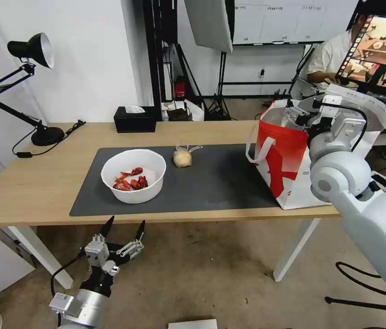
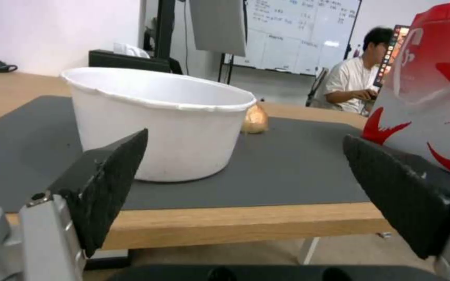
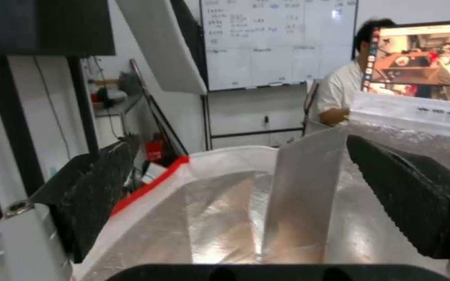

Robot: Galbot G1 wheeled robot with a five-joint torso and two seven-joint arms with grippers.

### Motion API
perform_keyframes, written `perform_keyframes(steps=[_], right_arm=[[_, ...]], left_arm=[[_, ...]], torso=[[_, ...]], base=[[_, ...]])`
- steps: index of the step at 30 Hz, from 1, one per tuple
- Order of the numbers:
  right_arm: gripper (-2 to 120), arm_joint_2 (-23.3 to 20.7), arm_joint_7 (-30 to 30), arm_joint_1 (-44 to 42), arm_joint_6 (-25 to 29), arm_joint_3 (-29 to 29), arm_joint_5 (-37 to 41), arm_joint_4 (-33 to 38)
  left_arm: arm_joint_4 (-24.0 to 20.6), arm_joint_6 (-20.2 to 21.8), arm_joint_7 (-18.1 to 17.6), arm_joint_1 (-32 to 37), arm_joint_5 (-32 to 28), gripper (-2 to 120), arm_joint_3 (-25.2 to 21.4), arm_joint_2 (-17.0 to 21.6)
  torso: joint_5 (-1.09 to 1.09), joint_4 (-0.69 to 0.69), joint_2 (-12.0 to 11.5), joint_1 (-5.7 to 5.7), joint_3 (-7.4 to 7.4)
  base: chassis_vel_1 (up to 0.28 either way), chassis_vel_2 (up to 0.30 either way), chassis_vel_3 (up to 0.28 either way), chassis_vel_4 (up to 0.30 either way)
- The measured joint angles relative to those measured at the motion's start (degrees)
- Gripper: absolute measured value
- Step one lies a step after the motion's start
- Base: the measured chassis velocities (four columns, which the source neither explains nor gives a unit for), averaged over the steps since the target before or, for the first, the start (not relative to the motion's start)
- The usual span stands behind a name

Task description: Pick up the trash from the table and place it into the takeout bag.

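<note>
Nearest, the left gripper (image 1: 124, 230) waits in front of the table (image 1: 28, 192) edge, jaws spread wide and empty. On the grey mat (image 1: 220, 183) sit the white bowl (image 1: 133, 176) of crayfish shells and, just behind, the wrapped beige ball (image 1: 182, 158). Farther right, the right gripper (image 1: 302, 114) hovers over the takeout bag (image 1: 279, 169) mouth, jaws apart and empty. It should probably lift straight up, clear of the foil lining (image 3: 225, 218).
</note>
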Motion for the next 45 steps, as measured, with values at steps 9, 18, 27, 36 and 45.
perform_keyframes(steps=[9, 18, 27, 36, 45], right_arm=[[100, -2.48, -13.93, -5.78, 8.45, 2.64, 0.0, 4.26], [100, -3.94, -25.27, -14.8, 14.24, 5.22, 0.34, 9.49], [100, -3.47, -29.82, -24.4, 15.56, 6.33, -1.51, 15.86], [100, -0.7, -31.28, -33.65, 16.04, 6.45, -8.19, 17.68], [100, 3.22, -34.07, -43.27, 19.49, 7.72, -15.65, 16.74]], left_arm=[[-1.58, 0.03, -0.05, 0.37, 0.03, 100, -0.02, 0.04], [-2.24, 0.06, -0.04, 0.6, 0.26, 100, 0.24, -0.28], [-2.56, 0.06, 0.01, 0.86, 0.48, 100, 0.28, -0.56], [-2.91, -0.11, 0.1, 1.33, 0.95, 100, 0.3, -0.95], [-2.64, -0.35, 0.43, 1.96, 1.36, 100, 0.27, -1.26]], torso=[[0.0, 0.0, 0.0, 0.0, -0.01], [0.0, 0.0, 0.0, 0.0, 0.0], [-0.01, 0.0, 0.0, 0.0, -0.01], [0.0, 0.0, 0.0, 0.0, 0.0], [0.0, 0.0, 0.01, 0.0, -0.01]], base=[[0.0, 0.0, 0.0, 0.0], [0.0, 0.0, 0.0, 0.0], [0.0, 0.0, 0.0, 0.0], [0.0, 0.0, 0.0, 0.0], [0.0, 0.0, 0.0, 0.0]])
